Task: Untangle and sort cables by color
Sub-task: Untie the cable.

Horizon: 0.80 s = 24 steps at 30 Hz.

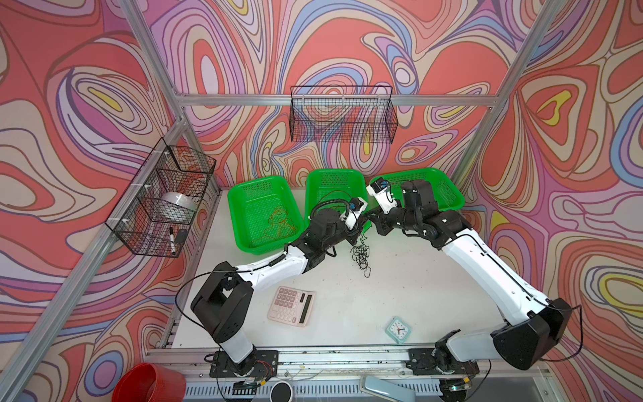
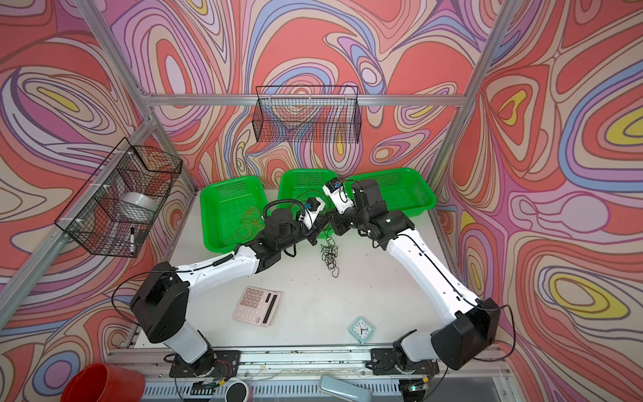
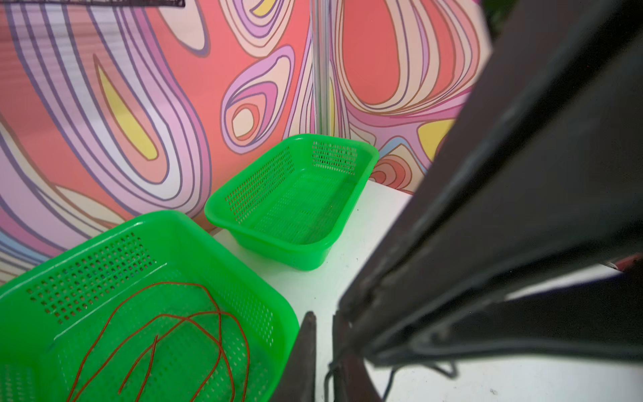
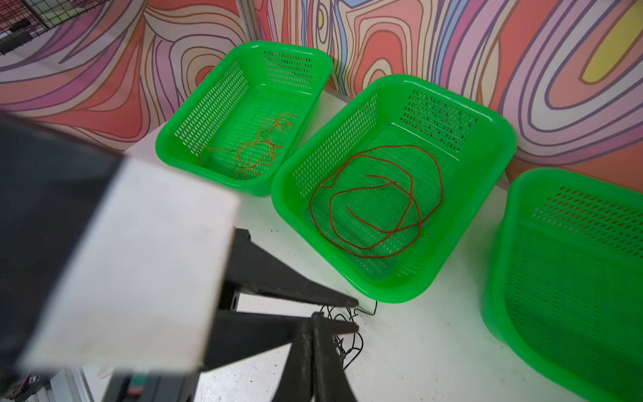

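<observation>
In both top views the left pincer (image 1: 362,224) and the right pincer (image 1: 375,220) meet tip to tip. The right is pinched tight and the left is still closing on the black cable (image 1: 362,255). It trails from the tips down onto the white table (image 1: 435,285). The bunch is longer than it is wide and stretches back toward the arms' feet. The empty basket (image 1: 450,188) sits behind the right pincer, so I think that arm is nearer for carrying.

In the left wrist view the left pincer's fingers (image 3: 309,348) stand very close together, with a thin black strand low between them. The red cable (image 3: 195,323) lies in a basket just beside them.

In the right wrist view the right pincer (image 4: 318,315) touches the left one's tips, and the black cable (image 4: 351,348) curls just under both. The orange cable (image 4: 257,146) is in the far basket. The table toward the empty basket (image 4: 522,175) looks bare, but the red cable's basket rim is close and could snag loops.
</observation>
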Tool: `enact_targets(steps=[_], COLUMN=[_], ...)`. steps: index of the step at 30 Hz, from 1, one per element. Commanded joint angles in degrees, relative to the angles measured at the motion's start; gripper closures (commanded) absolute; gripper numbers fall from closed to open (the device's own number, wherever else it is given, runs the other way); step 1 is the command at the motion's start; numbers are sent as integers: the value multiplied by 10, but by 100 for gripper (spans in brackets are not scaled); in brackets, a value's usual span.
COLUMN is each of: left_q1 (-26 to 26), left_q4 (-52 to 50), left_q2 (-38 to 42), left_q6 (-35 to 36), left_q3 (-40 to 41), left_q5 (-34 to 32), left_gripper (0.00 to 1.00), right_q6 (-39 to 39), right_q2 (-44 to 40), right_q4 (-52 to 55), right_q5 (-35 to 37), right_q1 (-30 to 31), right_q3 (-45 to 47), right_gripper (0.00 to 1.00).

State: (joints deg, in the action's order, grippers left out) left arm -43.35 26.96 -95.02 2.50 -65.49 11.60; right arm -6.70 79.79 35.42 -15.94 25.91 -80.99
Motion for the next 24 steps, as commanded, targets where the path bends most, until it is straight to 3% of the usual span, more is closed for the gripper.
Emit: enact_targets(steps=[1, 3, 4, 7, 12, 18, 24], left_q1=[-13, -16, -18, -22, -33, -35, -37], left_q4=[11, 5, -4, -26, -70, -106, -129], left_q2=[7, 17, 22, 35, 47, 49, 50], left_q6=[13, 14, 14, 16, 25, 33, 49], left_q3=[-23, -29, -34, -47, -74, -94, -103], left_q5=[-16, -21, -23, -35, -49, -68, -98], left_gripper=[100, 100, 100, 100, 100, 100, 100], right_q6=[36, 49, 56, 68, 91, 110, 86], right_q2=[-30, -43, -50, -67, -88, -129, -171], right_q4=[-73, -102, -115, -155, -223, -320, -353], right_q5=[24, 42, 58, 90, 82, 40, 55], right_q1=[-2, -2, -2, -2, -2, -2, -3], right_q3=[38, 62, 74, 117, 178, 250, 278], right_gripper=[100, 96, 87, 72, 54, 44, 38])
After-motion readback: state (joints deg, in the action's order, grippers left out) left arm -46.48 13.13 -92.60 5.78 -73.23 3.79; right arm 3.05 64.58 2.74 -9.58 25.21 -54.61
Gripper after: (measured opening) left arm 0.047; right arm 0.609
